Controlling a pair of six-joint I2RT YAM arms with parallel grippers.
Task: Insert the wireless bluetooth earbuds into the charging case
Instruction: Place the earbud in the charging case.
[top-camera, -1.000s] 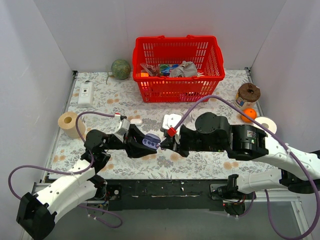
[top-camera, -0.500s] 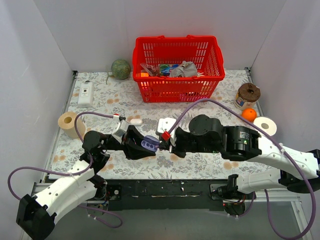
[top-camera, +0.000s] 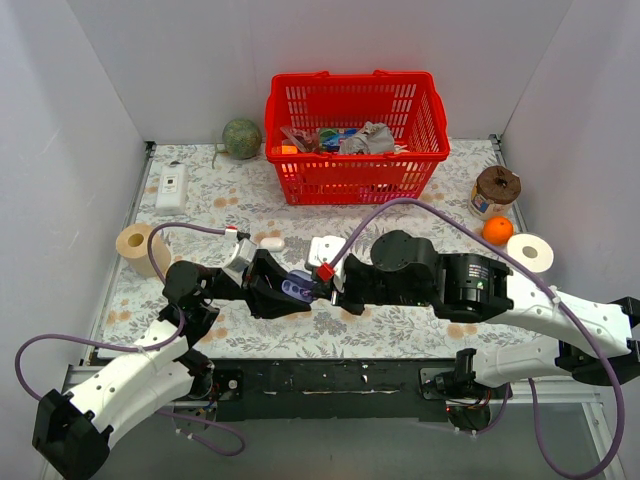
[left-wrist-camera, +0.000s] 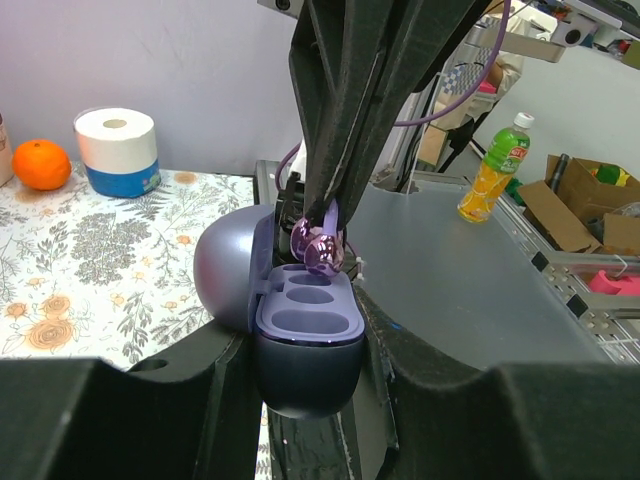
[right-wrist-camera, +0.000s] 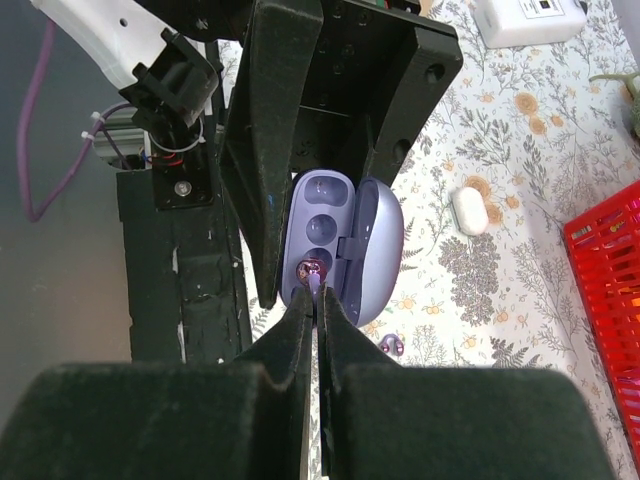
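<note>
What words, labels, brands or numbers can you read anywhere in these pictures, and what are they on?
Nothing can be read for certain.
Label on the bottle: blurred, unreadable.
Printing on the packets in the red basket: too small to read.
Dark marks on the white box: too small to read.

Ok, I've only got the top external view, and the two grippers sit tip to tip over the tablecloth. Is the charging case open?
Observer: Yes. The left wrist view shows the charging case open in the left gripper, and its wells look empty.
Operator: Is the right one holding a bud?
Observer: The right gripper pinches one earbud just over one end of the case.
Operator: And the other bud?
Observer: The second earbud lies on the tablecloth beside the case.
</note>
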